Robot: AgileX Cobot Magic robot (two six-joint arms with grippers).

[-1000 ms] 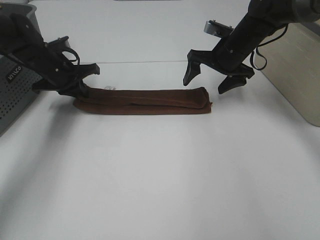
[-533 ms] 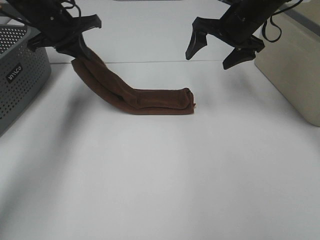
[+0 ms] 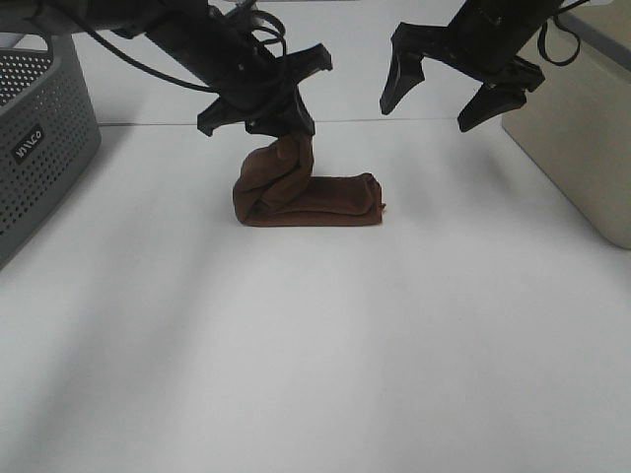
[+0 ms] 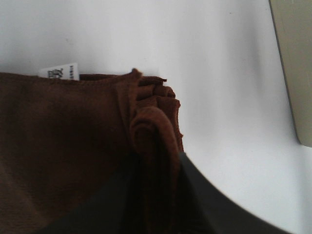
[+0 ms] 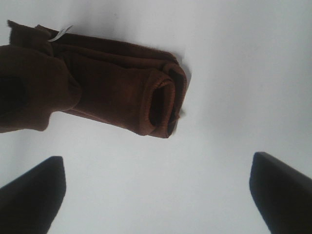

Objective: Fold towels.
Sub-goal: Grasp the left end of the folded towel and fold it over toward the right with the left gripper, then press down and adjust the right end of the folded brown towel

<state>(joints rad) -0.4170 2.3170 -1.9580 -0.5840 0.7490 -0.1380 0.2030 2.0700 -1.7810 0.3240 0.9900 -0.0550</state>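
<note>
While the left hand (image 3: 286,133) pinches one end of the towel (image 3: 315,197) and holds it raised, the rest stretches from beneath that hand toward the right one as a folded band on the surface (image 3: 315,345). Long axis — runs from under the left hand toward the right hand (image 3: 429,110). Right hand: jaws spread wide, empty, hanging above and beyond the band's free end, clear of it. Left hand is the nearer. Judged next need — carrying the held end along that axis onto the free end.
</note>
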